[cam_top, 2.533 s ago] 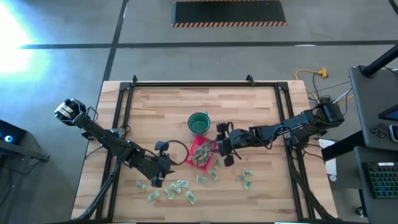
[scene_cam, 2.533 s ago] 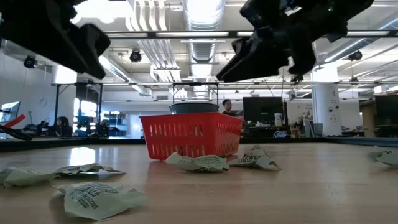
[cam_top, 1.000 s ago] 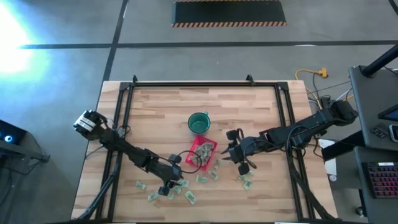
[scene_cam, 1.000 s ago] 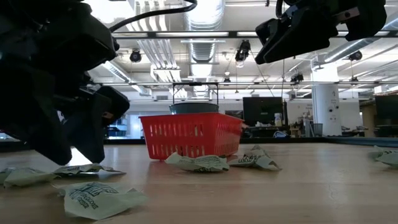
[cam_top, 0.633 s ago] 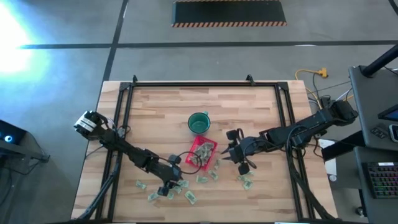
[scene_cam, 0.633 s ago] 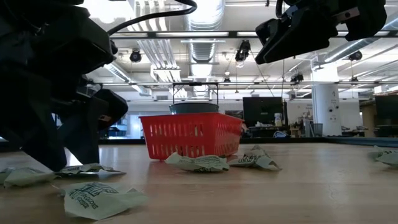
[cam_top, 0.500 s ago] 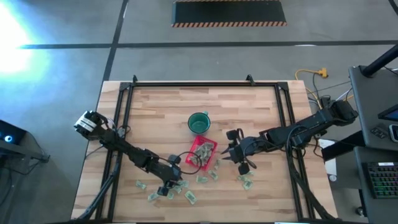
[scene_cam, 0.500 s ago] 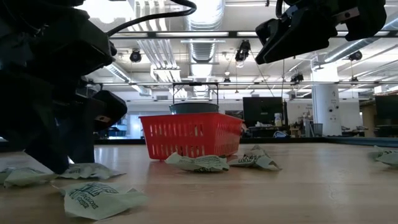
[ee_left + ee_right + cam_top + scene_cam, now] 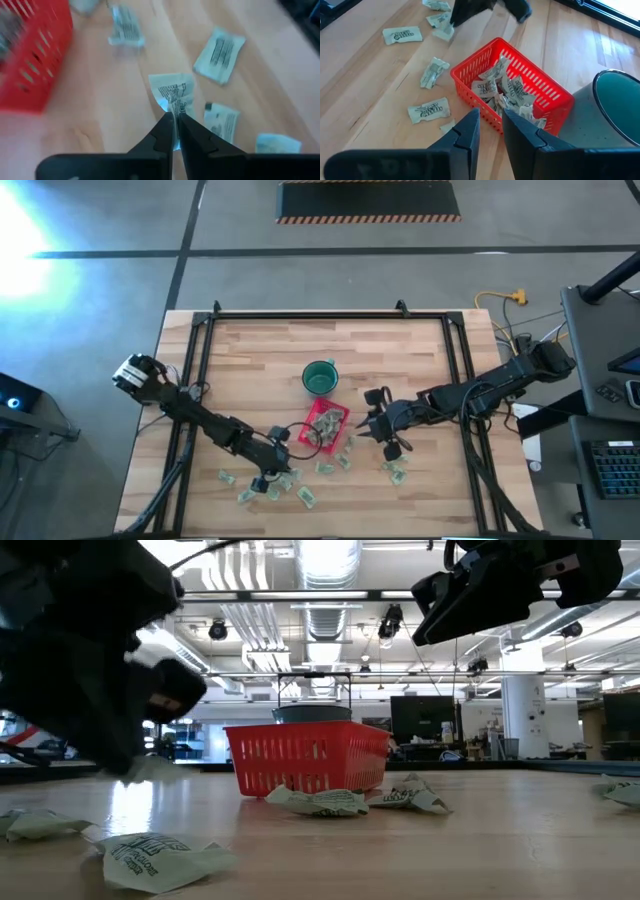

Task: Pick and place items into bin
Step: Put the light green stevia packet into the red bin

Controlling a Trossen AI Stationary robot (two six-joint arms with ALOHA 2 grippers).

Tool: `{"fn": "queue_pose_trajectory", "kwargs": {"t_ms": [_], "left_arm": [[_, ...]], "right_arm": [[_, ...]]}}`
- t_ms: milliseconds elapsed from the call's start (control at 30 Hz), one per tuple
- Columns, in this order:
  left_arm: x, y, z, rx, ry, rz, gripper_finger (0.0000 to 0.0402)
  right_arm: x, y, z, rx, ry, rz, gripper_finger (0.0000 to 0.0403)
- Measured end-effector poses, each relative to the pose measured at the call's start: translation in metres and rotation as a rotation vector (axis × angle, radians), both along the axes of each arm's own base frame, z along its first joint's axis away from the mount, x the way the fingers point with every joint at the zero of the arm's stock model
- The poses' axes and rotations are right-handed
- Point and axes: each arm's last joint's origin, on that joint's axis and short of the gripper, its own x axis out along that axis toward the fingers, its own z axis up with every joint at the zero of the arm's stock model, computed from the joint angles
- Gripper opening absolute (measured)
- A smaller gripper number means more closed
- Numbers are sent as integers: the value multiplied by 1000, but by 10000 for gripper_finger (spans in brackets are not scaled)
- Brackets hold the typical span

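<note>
Nearest the front edge of the pale wooden plank table (image 9: pixel 400 350), small pale green-and-white wrapped packets (image 9: pixel 306 497) lie scattered flat on the wood, some to the left, some toward the middle and a few to the right (image 9: pixel 397 472); among the left-hand scatter the left gripper (image 9: pixel 267 481) has its two dark fingers pinched tight on one wrapped packet (image 9: pixel 172 97), which hangs crumpled between the tips just above the table in the left wrist view, with other packets (image 9: pixel 219 53) lying loose close around it; from table height that gripper (image 9: pixel 125 765) shows as a large dark mass at the left with a pale scrap at its lower tip, clear of the wood; a little farther back, near the table's middle, sits the small square red plastic bin with slotted low walls (image 9: pixel 326 425), already holding a heap of the same packets (image 9: pixel 507 92), and a couple more packets (image 9: pixel 320 802) rest on the table just in front of it; to the right of the bin the right gripper (image 9: pixel 378 430) hangs above the table, its fingers (image 9: pixel 465 135) set a narrow gap apart with nothing between them, pointed toward the bin (image 9: pixel 512 85); just behind the bin stands a round dark-green cup (image 9: pixel 319 377), close beside it but not visibly touching.
</note>
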Motion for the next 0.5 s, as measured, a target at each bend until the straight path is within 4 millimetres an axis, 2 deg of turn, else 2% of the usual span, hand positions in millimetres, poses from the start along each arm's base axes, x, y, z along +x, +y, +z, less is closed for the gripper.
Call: {"fn": "queue_pose_trajectory", "kwargs": {"t_ms": [233,367,500], "left_arm": [[-2,8,28,141,-180,94,8],[4,14,34,300,-302,188,8],[12,19,33,377,-356,197,8]], "right_arm": [[0,0,0,1,-1,0,77],[0,0,0,1,-2,0,72],[0,0,0,-1,-3,1,68]]}}
